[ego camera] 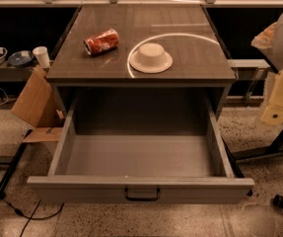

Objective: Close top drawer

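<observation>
The top drawer (141,189) of a grey cabinet is pulled far out toward me. Its inside (138,154) is a deep, empty grey box. The plain flat front faces me, with a small dark bar handle (142,194) at its centre. No other drawers show below it. My arm and gripper (281,100) show as pale cream and white shapes at the right edge of the view. They are to the right of the drawer's right side, apart from it and well away from the handle.
On the cabinet top (180,28), a crushed red can (101,41) lies on its side beside an upturned white bowl (151,57). A cardboard box (35,102), a cup (41,56), bowls (8,57) and floor cables (13,181) are left. Dark stand legs (274,149) are right.
</observation>
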You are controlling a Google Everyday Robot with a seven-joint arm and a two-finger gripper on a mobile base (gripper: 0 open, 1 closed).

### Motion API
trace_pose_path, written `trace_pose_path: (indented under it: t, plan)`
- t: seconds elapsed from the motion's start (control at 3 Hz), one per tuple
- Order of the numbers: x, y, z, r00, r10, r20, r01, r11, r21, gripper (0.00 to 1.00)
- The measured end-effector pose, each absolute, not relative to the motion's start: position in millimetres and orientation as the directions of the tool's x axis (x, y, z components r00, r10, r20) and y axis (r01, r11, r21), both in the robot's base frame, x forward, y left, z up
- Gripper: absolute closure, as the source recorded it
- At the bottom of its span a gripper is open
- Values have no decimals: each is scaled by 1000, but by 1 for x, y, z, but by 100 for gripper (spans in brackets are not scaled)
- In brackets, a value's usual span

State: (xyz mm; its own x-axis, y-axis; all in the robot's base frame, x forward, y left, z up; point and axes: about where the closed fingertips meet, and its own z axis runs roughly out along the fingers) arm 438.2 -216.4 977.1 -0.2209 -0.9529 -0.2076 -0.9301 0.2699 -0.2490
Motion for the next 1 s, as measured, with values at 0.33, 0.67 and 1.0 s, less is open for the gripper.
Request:
trace_pose_path:
  t: [0.33, 0.67, 1.0]
  plan:
    - [432, -215, 975, -216, -953, -212, -928, 268, -259, 0]
    - [419, -219, 966, -226, -949, -219, -925, 280, -259, 0]
    - [406, -232, 947, -271, -935, -231, -913, 325, -246, 0]
